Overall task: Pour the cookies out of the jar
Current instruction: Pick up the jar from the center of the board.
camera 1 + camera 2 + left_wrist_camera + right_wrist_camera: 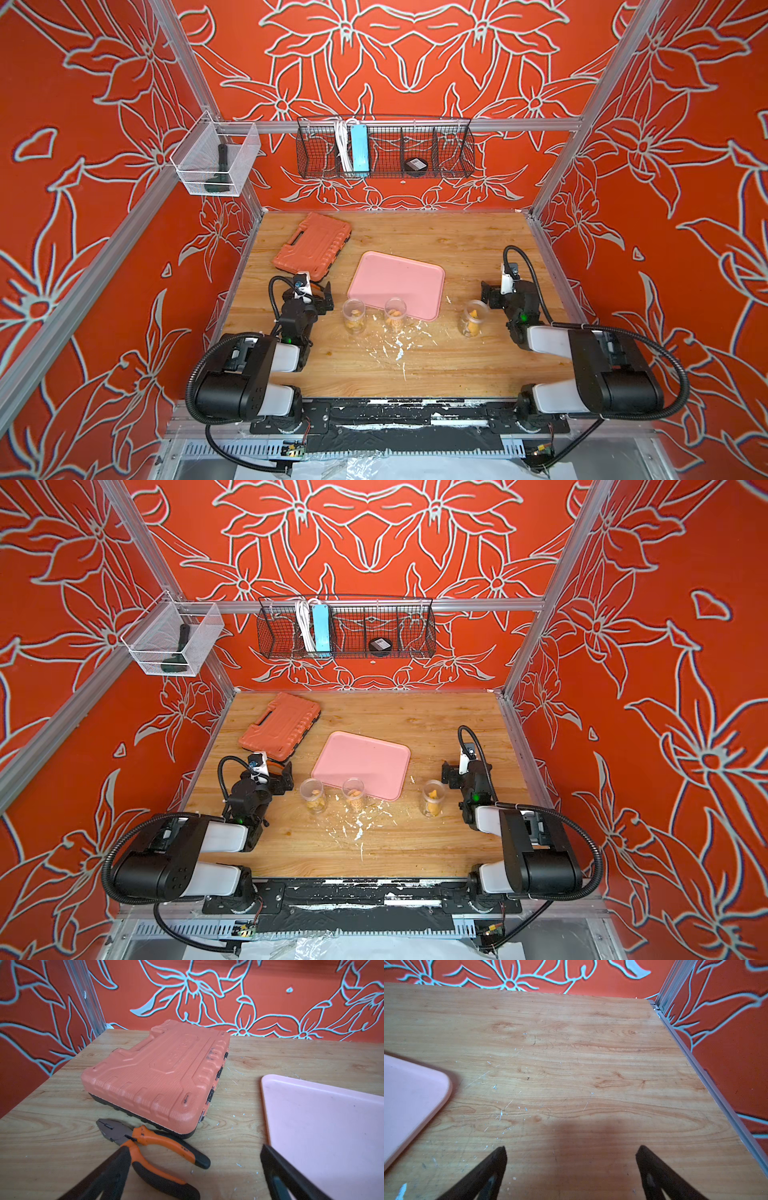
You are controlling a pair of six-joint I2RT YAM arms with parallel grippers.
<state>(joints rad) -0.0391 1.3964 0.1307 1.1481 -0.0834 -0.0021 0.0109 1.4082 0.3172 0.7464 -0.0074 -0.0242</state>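
Near the tray's (397, 278) six o'clock edge the cookies (473, 328) sit in three upright jars (395, 311), left gripper (323, 296) and right gripper (488, 294) both gaping empty, so the right one would best grasp its seven o'clock neighbour mid-body and tip slowly over the tray.

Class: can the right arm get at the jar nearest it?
Probably yes: the right claw is open and empty, the jar stands close beside it, nothing between, though the claw points away.
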